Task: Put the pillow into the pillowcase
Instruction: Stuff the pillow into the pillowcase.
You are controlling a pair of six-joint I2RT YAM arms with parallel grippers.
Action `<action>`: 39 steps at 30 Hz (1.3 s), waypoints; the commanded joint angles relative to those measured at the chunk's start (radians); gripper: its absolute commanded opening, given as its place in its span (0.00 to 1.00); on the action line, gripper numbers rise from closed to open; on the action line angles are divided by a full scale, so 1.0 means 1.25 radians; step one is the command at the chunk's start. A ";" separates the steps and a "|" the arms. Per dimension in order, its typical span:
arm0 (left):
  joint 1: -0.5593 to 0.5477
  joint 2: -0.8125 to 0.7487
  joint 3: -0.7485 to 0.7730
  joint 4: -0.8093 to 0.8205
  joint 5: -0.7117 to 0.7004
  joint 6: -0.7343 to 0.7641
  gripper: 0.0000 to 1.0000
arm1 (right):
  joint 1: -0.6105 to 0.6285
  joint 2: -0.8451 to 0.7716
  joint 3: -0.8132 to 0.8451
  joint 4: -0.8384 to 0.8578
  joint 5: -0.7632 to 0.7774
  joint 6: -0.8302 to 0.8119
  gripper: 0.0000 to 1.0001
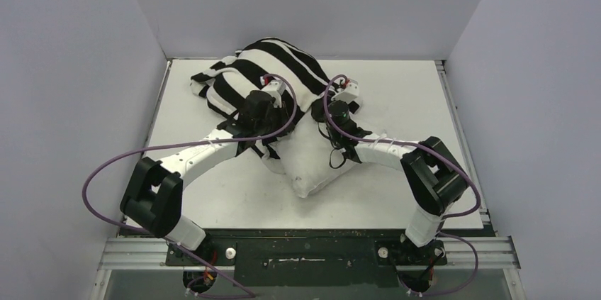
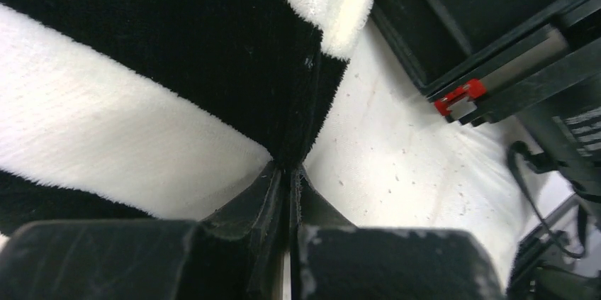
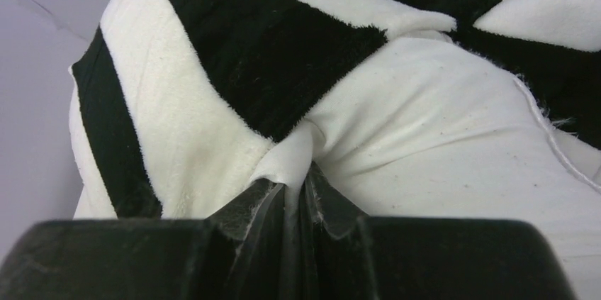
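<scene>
Our left end effector is clamped tight on the black hem of the pillowcase. Our right end effector pinches a white pucker of the pillow right at that hem. The pillow lies mid-desk, its far part sleeved and its bare corner pointing toward the near edge.

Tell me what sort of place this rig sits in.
Likely a lab robot test cell: plain pale walls box in a white table, with two arms bolted to a metal rail at its near edge.
</scene>
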 commanded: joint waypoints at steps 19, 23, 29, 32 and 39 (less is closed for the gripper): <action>0.178 -0.139 0.015 -0.011 0.177 -0.074 0.45 | 0.069 -0.330 -0.076 -0.187 -0.338 -0.635 0.98; 0.271 -0.224 -0.049 -0.026 0.150 -0.093 0.52 | 0.155 -0.308 -0.039 -0.248 -0.268 -0.748 1.00; 0.411 -0.288 -0.150 0.002 0.268 -0.136 0.53 | 0.276 -0.179 0.060 -0.343 -0.063 -0.873 1.00; 0.447 -0.301 -0.190 0.015 0.294 -0.138 0.52 | 0.276 -0.111 0.072 -0.327 -0.017 -0.900 0.99; 0.451 -0.286 -0.331 0.139 0.339 -0.211 0.45 | 0.214 -0.030 0.058 -0.220 -0.074 -0.862 0.27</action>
